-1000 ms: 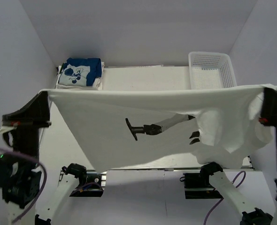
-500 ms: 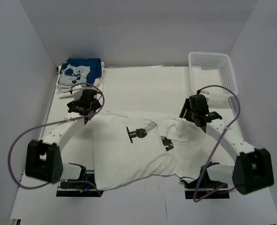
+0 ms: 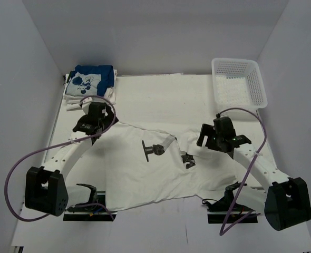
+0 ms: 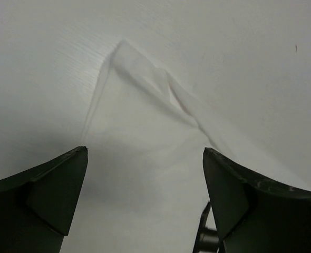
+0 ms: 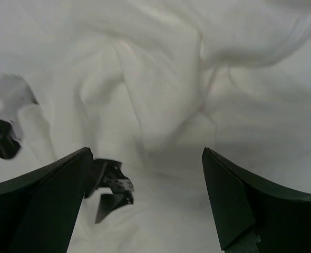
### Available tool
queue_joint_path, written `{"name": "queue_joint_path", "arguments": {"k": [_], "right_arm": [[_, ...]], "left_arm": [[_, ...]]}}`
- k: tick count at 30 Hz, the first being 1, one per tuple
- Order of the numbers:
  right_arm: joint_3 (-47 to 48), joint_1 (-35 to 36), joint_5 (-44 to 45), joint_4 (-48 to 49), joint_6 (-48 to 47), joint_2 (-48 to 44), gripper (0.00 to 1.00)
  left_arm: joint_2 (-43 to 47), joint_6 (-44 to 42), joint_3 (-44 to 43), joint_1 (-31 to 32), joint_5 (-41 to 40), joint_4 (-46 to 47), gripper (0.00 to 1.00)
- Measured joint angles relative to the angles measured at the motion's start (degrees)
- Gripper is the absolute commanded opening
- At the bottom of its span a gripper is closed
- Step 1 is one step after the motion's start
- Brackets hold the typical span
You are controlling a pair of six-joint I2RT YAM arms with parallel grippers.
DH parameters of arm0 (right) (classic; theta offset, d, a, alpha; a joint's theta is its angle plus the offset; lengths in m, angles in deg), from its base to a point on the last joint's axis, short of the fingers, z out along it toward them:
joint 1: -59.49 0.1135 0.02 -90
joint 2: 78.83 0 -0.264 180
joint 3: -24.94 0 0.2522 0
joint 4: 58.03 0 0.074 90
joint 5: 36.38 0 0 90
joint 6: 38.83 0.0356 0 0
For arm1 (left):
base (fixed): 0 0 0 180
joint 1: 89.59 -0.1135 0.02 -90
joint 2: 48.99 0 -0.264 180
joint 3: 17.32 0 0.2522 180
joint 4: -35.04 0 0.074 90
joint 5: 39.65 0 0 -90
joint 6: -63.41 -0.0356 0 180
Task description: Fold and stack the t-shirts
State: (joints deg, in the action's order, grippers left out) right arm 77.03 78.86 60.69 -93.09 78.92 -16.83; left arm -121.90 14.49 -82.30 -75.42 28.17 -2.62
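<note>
So, folded stack (image 3: 89, 84) looks done, I think; white t-shirt (image 3: 139, 176) lies unfolded; left gripper (image 4: 145, 200), right gripper (image 5: 145, 200) spread wide, empty.

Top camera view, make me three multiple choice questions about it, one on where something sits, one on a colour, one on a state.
1. Where is the mesh basket?
A) far right corner of the table
B) near left corner
C) middle of the table

2. What colour is the top folded shirt at far left?
A) red
B) blue with a white print
C) green

3. How do the left gripper and right gripper stand?
A) both shut on cloth
B) left shut, right open
C) both open

Answers: 1 A, it stands at the far right edge; 2 B, blue cloth with a white cartoon lies uppermost; 3 C, each wrist view shows jaws wide apart over the white t-shirt, gripping nothing.
</note>
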Motion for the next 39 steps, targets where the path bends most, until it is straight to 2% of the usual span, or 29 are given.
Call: {"name": "queue_joint_path", "arguments": {"k": [4, 10, 13, 14, 16, 17, 20, 21, 22, 34, 39], "right_arm": [[-3.8, 0.5, -2.1, -2.9, 0.0, 4.7, 0.9], [-3.0, 0.6, -2.4, -1.7, 0.2, 11.5, 0.76], [-2.0, 0.8, -2.0, -1.0, 0.3, 13.4, 0.56], [-1.8, 0.9, -1.9, -0.8, 0.3, 13.8, 0.46], [-1.7, 0.9, -1.7, -0.2, 0.6, 14.1, 0.37], [-1.7, 0.9, -1.7, 0.5, 0.8, 14.2, 0.27], [-1.0, 0.9, -1.9, 1.6, 1.2, 14.7, 0.16], [-0.4, 0.9, -2.1, 1.8, 1.4, 15.1, 0.03], [0.3, 1.0, -2.3, 1.9, 1.2, 15.4, 0.0], [9.1, 1.0, -1.4, -2.3, 1.6, 16.3, 0.0], [10.4, 1.0, -5.3, -2.4, 1.2, 16.3, 0.0]], "left_arm": [[3.8, 0.1, 8.9, 0.5, 8.4, 4.1, 1.0], [4.5, -1.1, 16.6, 0.5, 18.7, 8.8, 1.0], [4.2, -1.6, 17.5, 0.5, 21.6, 10.8, 1.0], [4.0, -1.7, 17.6, 0.5, 22.3, 11.5, 1.0], [3.1, -2.1, 17.9, 0.5, 23.3, 12.9, 1.0], [2.5, -2.3, 18.1, 0.5, 23.8, 13.4, 1.0], [1.3, -2.6, 18.7, 0.5, 24.3, 14.5, 1.0], [1.0, -2.7, 18.9, 0.5, 24.3, 14.9, 1.0], [0.9, -2.7, 19.2, 0.5, 24.2, 15.0, 1.0], [0.5, -3.6, 19.6, 0.5, 20.4, 15.1, 1.0], [-0.5, -3.8, 19.6, 0.5, 19.3, 14.9, 1.0]]}}
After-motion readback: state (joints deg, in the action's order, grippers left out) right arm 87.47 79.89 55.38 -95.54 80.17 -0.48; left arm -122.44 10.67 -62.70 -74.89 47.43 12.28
